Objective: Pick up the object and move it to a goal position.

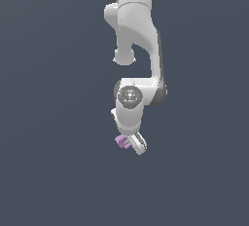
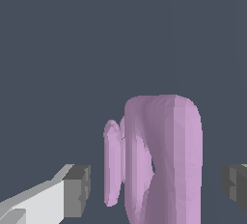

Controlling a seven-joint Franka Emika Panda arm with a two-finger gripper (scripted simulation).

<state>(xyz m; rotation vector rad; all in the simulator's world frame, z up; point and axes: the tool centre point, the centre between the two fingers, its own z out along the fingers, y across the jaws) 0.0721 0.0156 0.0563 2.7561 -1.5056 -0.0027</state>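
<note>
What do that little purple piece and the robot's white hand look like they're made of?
Both are simulator renders, so this is only appearance. The purple piece looks like matte plastic: flat pastel colour, soft faceted ridges, no glints. The hand looks like smooth, slightly glossy white plastic or painted metal, and its finger pads look like dull grey rubber.

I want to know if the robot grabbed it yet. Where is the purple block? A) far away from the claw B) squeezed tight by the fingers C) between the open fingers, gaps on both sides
C: in the wrist view the purple block sits between the fingers with gaps on both sides.
</note>
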